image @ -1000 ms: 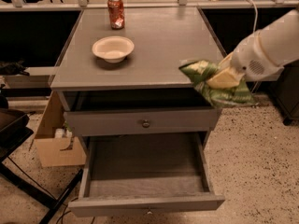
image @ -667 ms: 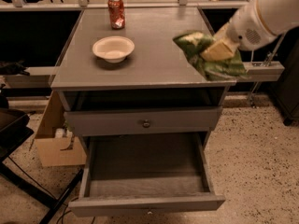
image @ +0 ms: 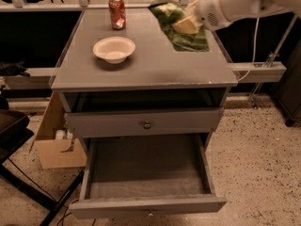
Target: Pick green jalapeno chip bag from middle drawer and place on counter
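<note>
The green jalapeno chip bag point(image: 181, 32) hangs over the back right part of the counter point(image: 146, 65), its lower end clear above the surface. My gripper point(image: 188, 23) is shut on the bag's upper middle, coming in from the right with the white arm behind it. The middle drawer point(image: 146, 168) is pulled open below, its grey floor bare.
A white bowl point(image: 114, 49) sits on the counter's left centre. A red soda can point(image: 117, 12) stands at the back left. The upper drawer front with a knob point(image: 147, 125) is closed. A cardboard box point(image: 54, 140) stands on the floor to the left.
My gripper has carried the chip bag up and leftward from beside the counter's right front edge to over the back right of the counter.
</note>
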`<state>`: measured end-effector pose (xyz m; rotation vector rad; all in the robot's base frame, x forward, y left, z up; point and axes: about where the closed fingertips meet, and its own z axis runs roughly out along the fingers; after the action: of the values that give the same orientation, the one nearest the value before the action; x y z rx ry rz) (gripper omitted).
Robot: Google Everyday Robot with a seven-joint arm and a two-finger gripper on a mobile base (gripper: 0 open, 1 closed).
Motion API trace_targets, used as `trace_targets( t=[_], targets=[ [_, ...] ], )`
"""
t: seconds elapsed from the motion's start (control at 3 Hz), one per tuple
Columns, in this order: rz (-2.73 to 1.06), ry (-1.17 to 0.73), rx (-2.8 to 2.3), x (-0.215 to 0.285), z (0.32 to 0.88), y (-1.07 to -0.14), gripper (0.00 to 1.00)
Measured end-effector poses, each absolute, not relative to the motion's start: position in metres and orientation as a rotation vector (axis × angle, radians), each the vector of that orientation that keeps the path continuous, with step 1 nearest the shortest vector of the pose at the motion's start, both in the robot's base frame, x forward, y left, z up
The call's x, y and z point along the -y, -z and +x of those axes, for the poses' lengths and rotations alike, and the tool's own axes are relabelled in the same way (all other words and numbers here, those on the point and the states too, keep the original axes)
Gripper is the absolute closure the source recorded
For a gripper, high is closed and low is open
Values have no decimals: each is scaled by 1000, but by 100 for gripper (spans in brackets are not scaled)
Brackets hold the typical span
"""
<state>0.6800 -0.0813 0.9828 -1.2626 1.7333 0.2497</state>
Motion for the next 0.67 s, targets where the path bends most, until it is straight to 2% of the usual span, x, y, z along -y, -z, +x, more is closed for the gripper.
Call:
trace_targets(
  t=[0.33, 0.67],
  targets=[
    [-1242, -258, -1610, 44, 723, -960, 100],
    [-1191, -232, -1570, 35, 767, -905, 96]
  ],
)
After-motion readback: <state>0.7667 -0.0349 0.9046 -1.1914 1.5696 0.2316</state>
